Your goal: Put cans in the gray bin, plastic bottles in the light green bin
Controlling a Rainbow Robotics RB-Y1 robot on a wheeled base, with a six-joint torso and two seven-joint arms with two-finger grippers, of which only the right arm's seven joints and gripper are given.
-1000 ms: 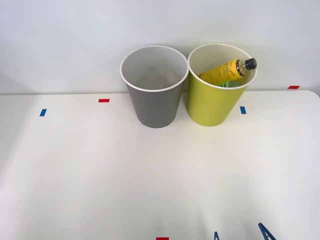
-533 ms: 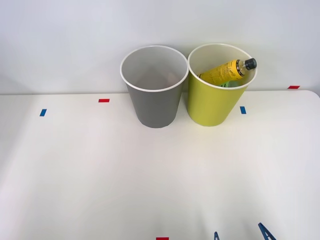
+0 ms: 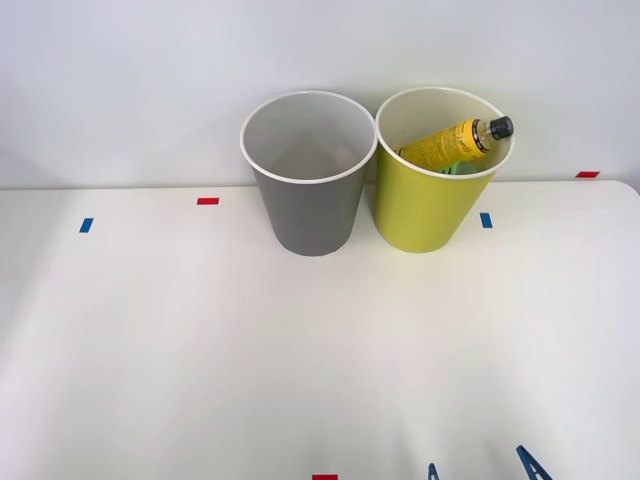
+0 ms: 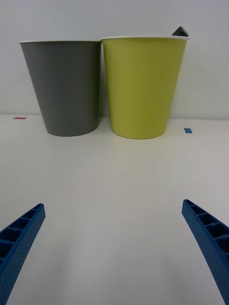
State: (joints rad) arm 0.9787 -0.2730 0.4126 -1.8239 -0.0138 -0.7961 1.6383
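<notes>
Blue tape mark (image 3: 86, 225): a small tab is seen at the left of the counter (image 3: 300, 360), with a red tab (image 3: 208, 201) further in; they are judged to be placement marks.
Gray bin (image 3: 308, 175): it is set upright at the back of the counter, touching or just beside its neighbour, its mouth open upward so that a can may be dropped in from above. Its pale inside is seen only in part, and no can can be made out there (the bottom is hidden by the wall).
Light green bin (image 3: 425, 205): it is stood upright to the right of the gray one, against the back wall.
Plastic bottle (image 3: 450, 143): it is lodged inside the light green bin, tilted, with its black cap raised to the rim at the right; being longer than the bin is wide at that height, it is judged to be propped against the wall. Its lower end is hidden, and something greenish beneath it cannot be identified.
Cans: none is seen on the counter.
Claw (image 4: 114, 252): the right claw is held released, its two blue ribbed fingers (image 4: 19, 238) spread wide apart with nothing between them, low over the near counter and well apart from both bins; it is cut off at the frame edge.
Progress: the bottle step is judged done.
</notes>
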